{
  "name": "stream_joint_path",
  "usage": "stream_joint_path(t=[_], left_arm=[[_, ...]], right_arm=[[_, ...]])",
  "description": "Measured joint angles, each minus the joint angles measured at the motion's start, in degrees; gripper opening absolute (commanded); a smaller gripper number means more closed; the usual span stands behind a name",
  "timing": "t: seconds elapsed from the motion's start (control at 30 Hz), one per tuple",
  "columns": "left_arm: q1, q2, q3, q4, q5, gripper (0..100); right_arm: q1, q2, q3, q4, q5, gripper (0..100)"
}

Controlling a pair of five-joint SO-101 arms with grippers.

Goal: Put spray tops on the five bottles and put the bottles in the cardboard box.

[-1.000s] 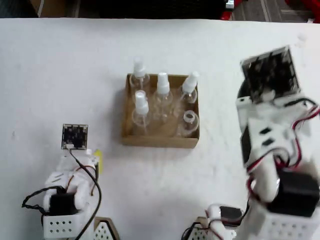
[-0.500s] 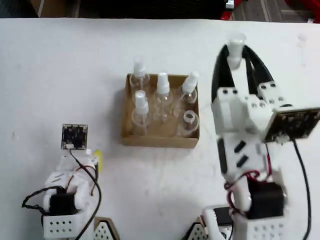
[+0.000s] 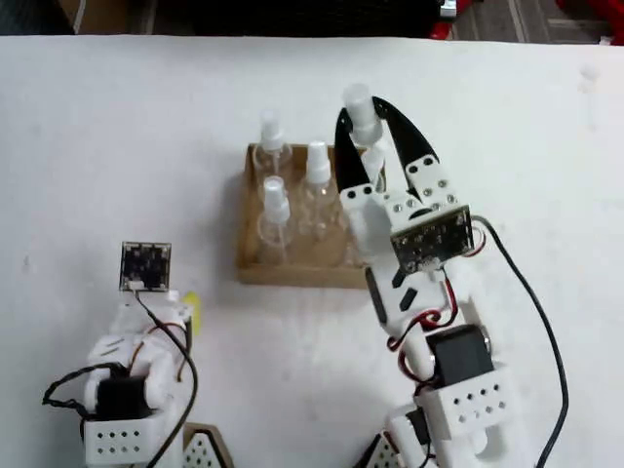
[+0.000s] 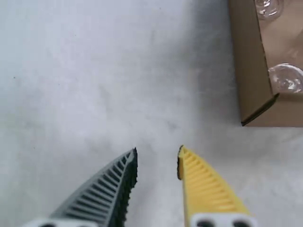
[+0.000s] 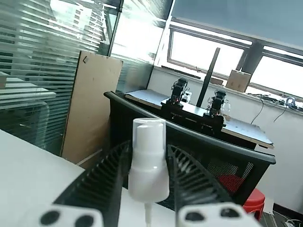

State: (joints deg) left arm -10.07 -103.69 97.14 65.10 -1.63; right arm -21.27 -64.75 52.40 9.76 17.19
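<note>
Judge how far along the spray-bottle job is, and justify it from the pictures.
Done: bottles stand in the cardboard box, at least three wearing spray tops. In hand: the right end effector is shut on a loose spray top, raised above the box. Left: seating that top on a bottle; the arm hides the bottles beneath it. The left end effector is open over the table.
</note>
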Motion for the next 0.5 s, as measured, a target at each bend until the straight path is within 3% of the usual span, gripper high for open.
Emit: stream_joint_path(t=[0.5], left_arm=[[0.0,0.0,0.0,0.0,0.0,13]], right_arm=[[0.0,1.8,0.0,4.2,1.8,1.5]])
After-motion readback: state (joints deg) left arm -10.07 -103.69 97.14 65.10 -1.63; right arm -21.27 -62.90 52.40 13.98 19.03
